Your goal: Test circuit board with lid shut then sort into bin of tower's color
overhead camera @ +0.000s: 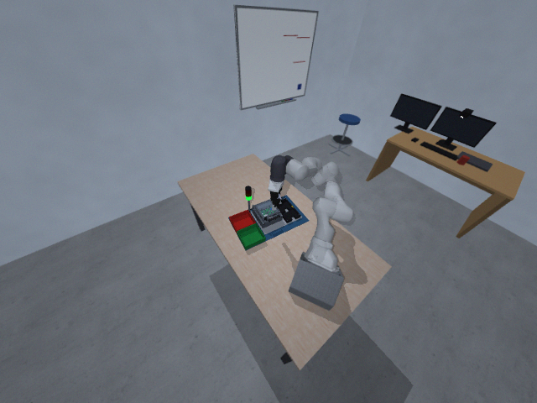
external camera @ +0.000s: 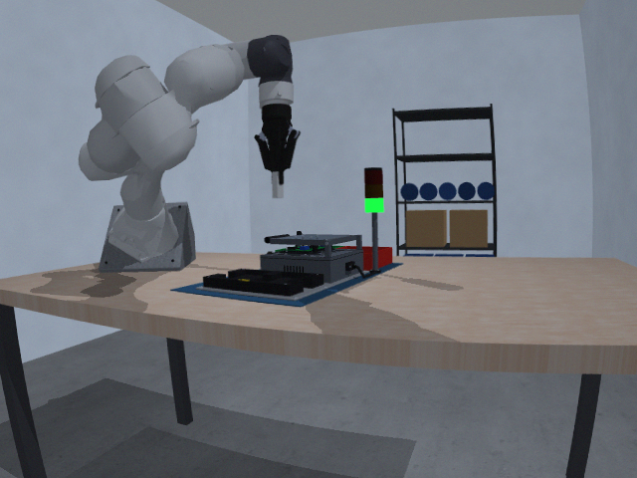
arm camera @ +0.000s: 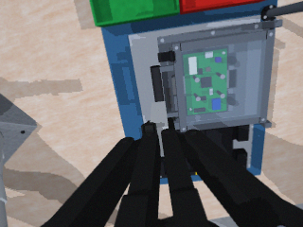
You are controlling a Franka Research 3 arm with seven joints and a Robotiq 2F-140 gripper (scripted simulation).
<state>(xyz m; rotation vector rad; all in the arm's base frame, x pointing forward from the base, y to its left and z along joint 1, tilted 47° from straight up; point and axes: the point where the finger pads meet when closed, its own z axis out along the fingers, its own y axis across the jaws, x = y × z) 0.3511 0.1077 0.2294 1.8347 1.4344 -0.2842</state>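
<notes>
Green rectangular circuit board (arm camera: 206, 81) lies in the grey box tester (external camera: 304, 262) under its clear lid (arm camera: 246, 57) (tower lamp (external camera: 373, 205) glowing green); black tool (external camera: 277, 192), fingers together and empty, hangs above at 12 o'clock.

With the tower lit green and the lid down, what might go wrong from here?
1. The shut, empty end effector hangs well above the tester; coming down, it could miss the small release tab and press the lid instead.
2. The red bin touches the green bin, so the board could land in the wrong one.
</notes>
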